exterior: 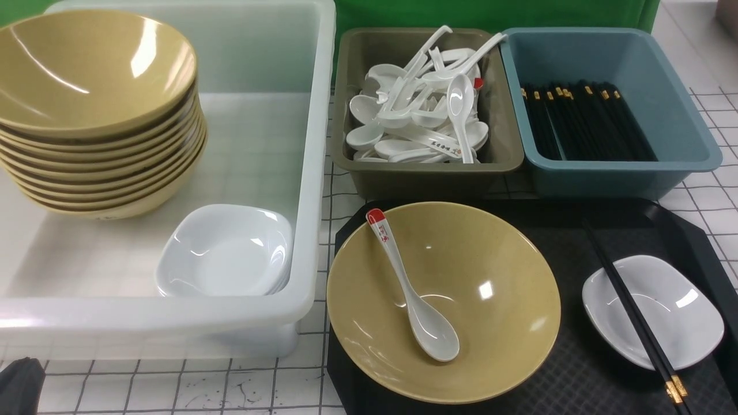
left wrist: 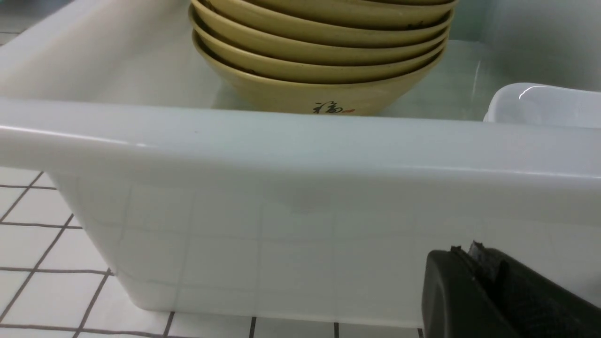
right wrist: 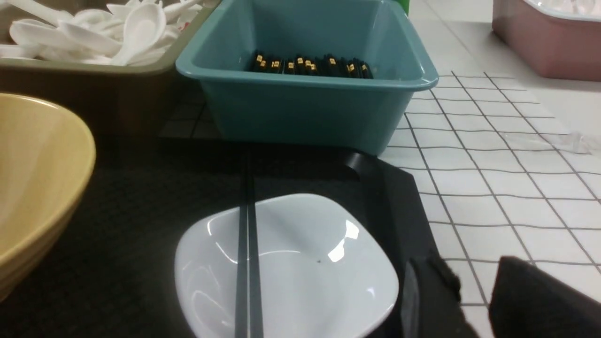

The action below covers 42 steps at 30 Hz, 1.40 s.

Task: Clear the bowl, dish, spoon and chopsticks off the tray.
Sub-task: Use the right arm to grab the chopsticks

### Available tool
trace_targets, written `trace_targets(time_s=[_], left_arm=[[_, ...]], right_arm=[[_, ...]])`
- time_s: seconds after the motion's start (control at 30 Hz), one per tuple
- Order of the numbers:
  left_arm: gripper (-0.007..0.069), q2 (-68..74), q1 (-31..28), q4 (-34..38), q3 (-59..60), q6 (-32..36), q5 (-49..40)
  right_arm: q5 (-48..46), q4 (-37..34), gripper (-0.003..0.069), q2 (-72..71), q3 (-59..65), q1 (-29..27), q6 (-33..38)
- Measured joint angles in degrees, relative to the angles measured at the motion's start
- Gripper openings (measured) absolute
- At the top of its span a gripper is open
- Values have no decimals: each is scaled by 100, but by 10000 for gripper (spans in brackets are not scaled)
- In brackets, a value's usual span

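Observation:
The black tray [exterior: 576, 230] lies at the front right. On it stands the yellow bowl [exterior: 461, 311] with the red-tipped spoon [exterior: 412, 291] lying inside. To its right is the white dish [exterior: 669, 311], with the black chopsticks [exterior: 631, 314] laid across it. In the right wrist view the dish [right wrist: 305, 267], chopsticks [right wrist: 246, 244], bowl [right wrist: 37, 173] and tray [right wrist: 141, 197] show. My right gripper [right wrist: 474, 286] is open and empty, just beyond the tray's right rim beside the dish. My left gripper [left wrist: 469, 251] is shut and empty, low in front of the white bin; a bit of it shows in the front view [exterior: 20, 383].
A large white bin [exterior: 311, 173] at the left holds a stack of yellow bowls [exterior: 98, 115] and stacked white dishes [exterior: 228, 251]. Behind the tray stand an olive bin [exterior: 426, 178] of white spoons and a blue bin [exterior: 611, 173] of chopsticks. A pink bin [right wrist: 549, 42] is far right.

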State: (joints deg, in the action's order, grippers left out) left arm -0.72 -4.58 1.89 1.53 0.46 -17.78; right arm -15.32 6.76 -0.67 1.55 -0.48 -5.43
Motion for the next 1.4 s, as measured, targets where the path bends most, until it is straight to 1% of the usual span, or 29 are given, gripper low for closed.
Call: trace_targets(time_s=[0.37,0.47,0.57,0.6,0.63,0.67,0.7,0.73,0.77,0.8,0.83,0.9,0.93,0.97,1.0,1.1,1.17,1.2,1.23,1.27,1.3,1.33,1.37,1.4], left_arm=[[-13,0,0,36,0,0,0],[-13,0,0,408,0,-6,18],[-13,0,0,1309,0,-46,87],[-13,0,0,1570,0,-103,139],[-13,0,0,2087,0,-205,201],[-13,0,0,2310,0,-297,257],[-13,0,0,2915,0,-482,343],[-13,0,0,4052,0,-814,467],[-13,0,0,4174,0,-843,479],[-13,0,0,4869,0,-997,547],[-13,0,0,5350,0,-1066,590],[-13,0,0,6013,0,-1089,652],[-13,0,0,6225,0,-1089,682],[-13,0,0,6374,0,-1089,701],[-13,0,0,6470,0,-1089,708],[-13,0,0,6584,0,-1063,638],[-13,0,0,6558,-75,-845,474],[-13,0,0,6510,-204,-610,369],[-13,0,0,6435,-444,-244,251],[-13,0,0,6354,-587,36,171],[-13,0,0,6284,-742,180,134],[-13,0,0,6204,-958,470,41],[-13,6,0,6102,-1123,606,-8],[-13,81,0,5811,-1463,1031,-221]], right_arm=[[0,0,237,0,0,0,0],[0,0,237,0,0,0,0],[0,0,237,0,0,0,-204],[5,-16,237,0,0,0,-408],[2,-51,237,0,0,0,-703],[2,-96,237,0,0,0,-972],[2,-252,237,0,0,0,-1732],[7,-450,237,0,0,0,-2909],[7,-471,237,0,0,0,-3050],[7,-591,237,0,0,0,-3761],[7,-676,237,0,0,0,-4475],[7,-715,237,0,0,0,-5691],[7,-715,237,0,0,0,-6070],[7,-715,237,0,0,0,-6264],[7,-709,237,0,0,0,-6316],[1,-709,237,0,0,0,-5961],[1,-709,237,0,0,0,-5797],[9,-709,237,0,0,7,-5686],[51,-715,236,0,-11,50,-5325],[51,-715,234,0,-43,101,-5122],[38,-715,230,0,-158,167,-4736],[2,-715,225,0,-226,224,-4491],[-57,-715,217,0,-398,302,-4244],[-183,-715,193,59,-717,404,-3744]])
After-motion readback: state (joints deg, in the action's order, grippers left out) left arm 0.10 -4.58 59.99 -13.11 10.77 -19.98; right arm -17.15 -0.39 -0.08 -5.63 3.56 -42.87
